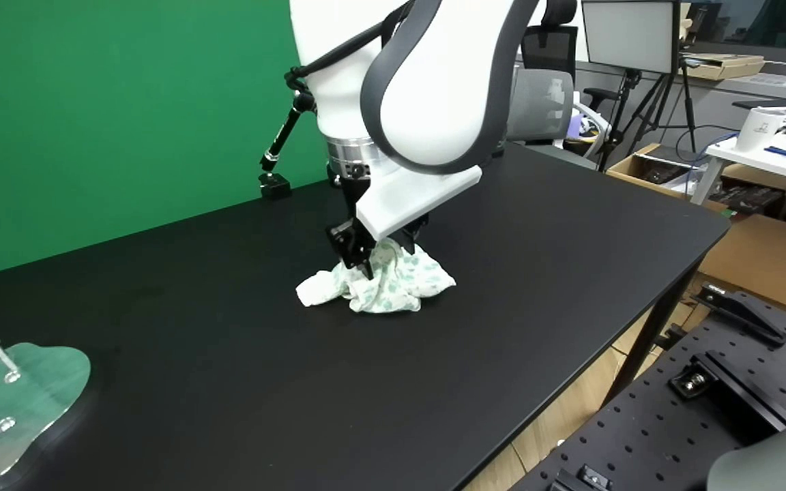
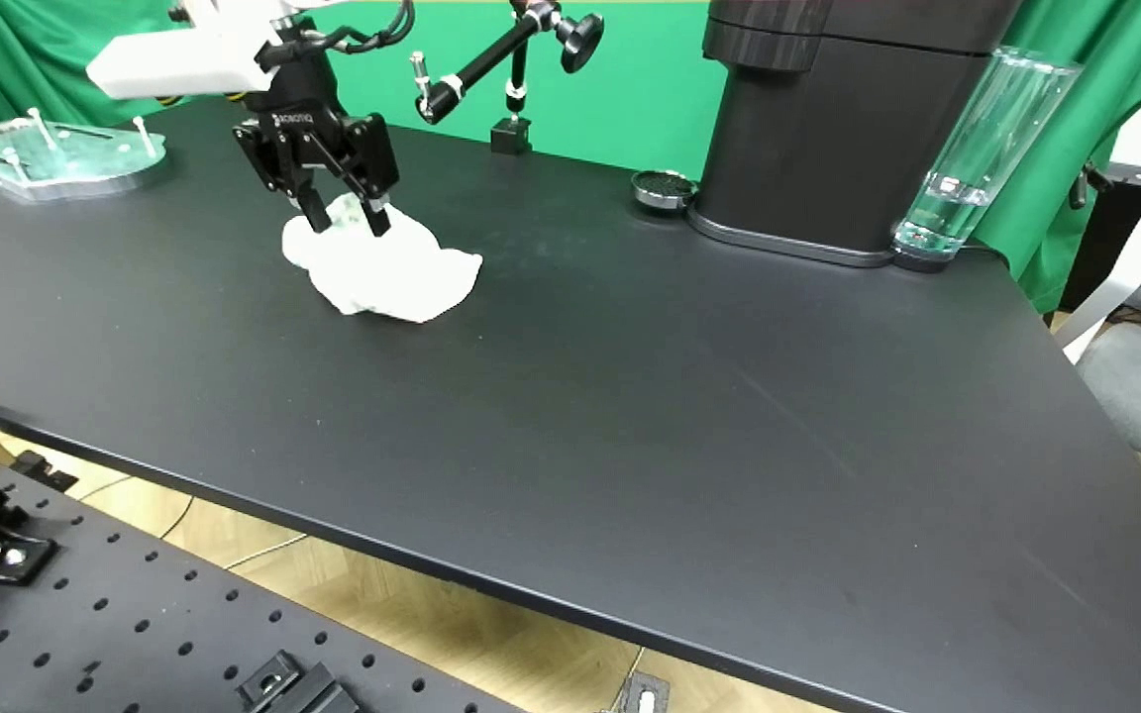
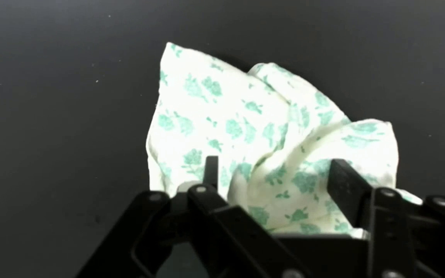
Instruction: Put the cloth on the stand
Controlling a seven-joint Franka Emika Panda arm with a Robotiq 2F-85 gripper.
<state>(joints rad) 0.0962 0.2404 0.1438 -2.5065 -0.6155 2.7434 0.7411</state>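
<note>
"Which surface has the cloth (image 3: 253, 139)?"

"Soft-looking fabric, matt and creased — the table (image 1: 250, 382) beneath is smooth, also matt."

"And the clear cylinder (image 2: 985, 153)?"

"Glossy, transparent; glass or plastic, I cannot tell. The arm (image 1: 447, 88) seems smooth plastic — its ring (image 1: 348, 155), shiny metal."

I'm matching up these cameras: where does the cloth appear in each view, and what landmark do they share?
In an exterior view: cloth just below the picture's centre.
In an exterior view: cloth left of centre, in the upper half.
Wrist view: cloth across the middle, partly hidden by the fingers.
Shared landmark: the black fingers, overlapping the cloth in every picture.
</note>
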